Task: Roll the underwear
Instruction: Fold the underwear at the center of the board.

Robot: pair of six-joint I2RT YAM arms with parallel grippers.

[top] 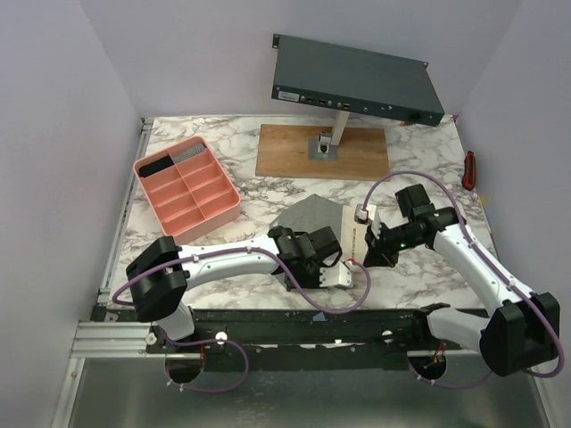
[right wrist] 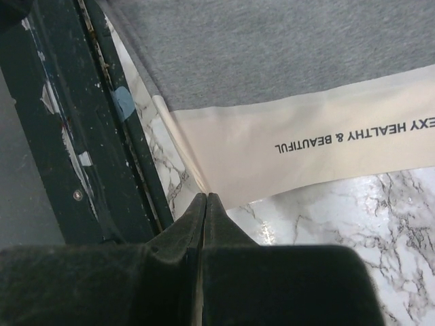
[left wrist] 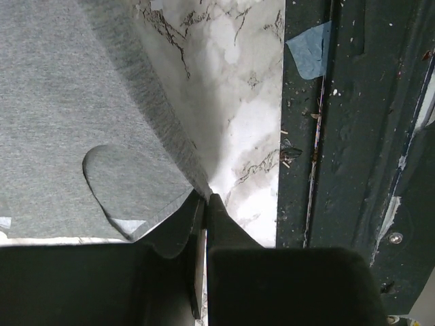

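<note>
The grey underwear [top: 310, 217] lies on the marble table near the front edge, its cream waistband [top: 350, 234] with printed letters on the right. In the left wrist view my left gripper [left wrist: 206, 197] is shut, its tips pinching the near edge of the grey cloth [left wrist: 61, 102], which rises in a fold toward them. The right wrist view shows my right gripper [right wrist: 206, 195] shut on the near corner of the waistband [right wrist: 306, 146], close to the dark front rail. Both arms cover the near part of the garment in the top view.
A pink divided tray [top: 143, 169] stands at the left. At the back, a wooden board [top: 285, 152] carries a stand with a dark flat device [top: 357, 80]. A red tool [top: 469, 169] lies at the right edge. The dark rail [top: 294, 316] runs along the front.
</note>
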